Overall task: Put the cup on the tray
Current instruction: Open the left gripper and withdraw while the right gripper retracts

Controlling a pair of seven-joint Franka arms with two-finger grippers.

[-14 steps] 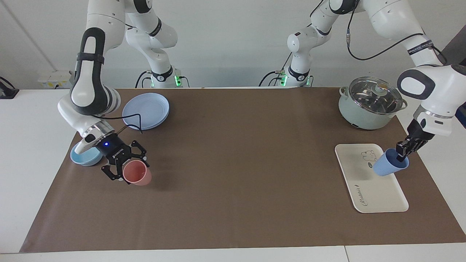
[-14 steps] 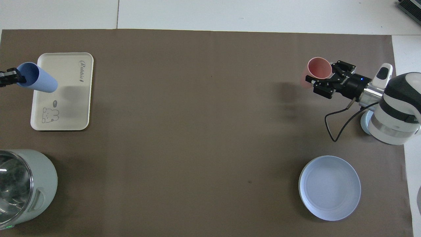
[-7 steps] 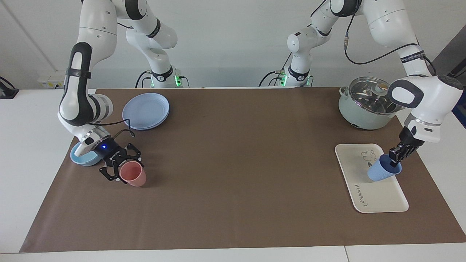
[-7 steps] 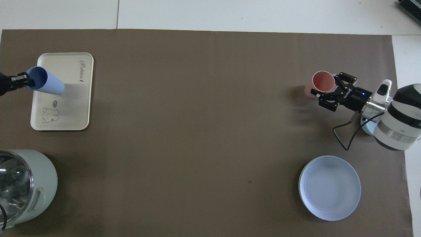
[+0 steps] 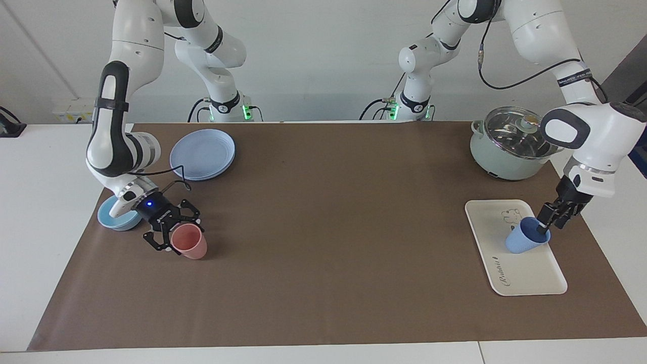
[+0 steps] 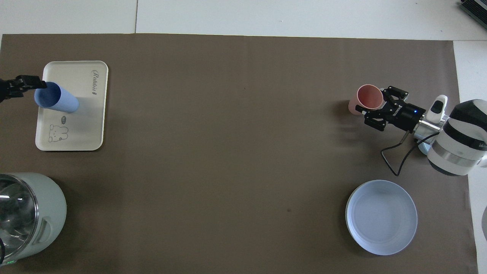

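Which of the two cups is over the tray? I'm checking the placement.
The blue cup, just let go by the left gripper, over the cream tray; the pink cup is over the brown mat.

A robotics lab set up for kitchen-style trials: two white robot arms [image 5: 121, 116] are bolted at one edge of a white bench [image 5: 45, 212], with green status lights and black cables at their bases. A plain brown mat [image 5: 323, 227] covers the work area under a bare white wall. Household props sit on it: a lidded pot [image 5: 510, 146], a round blue plate [image 5: 202, 154], a cream tray [image 5: 505, 273] and plastic cups
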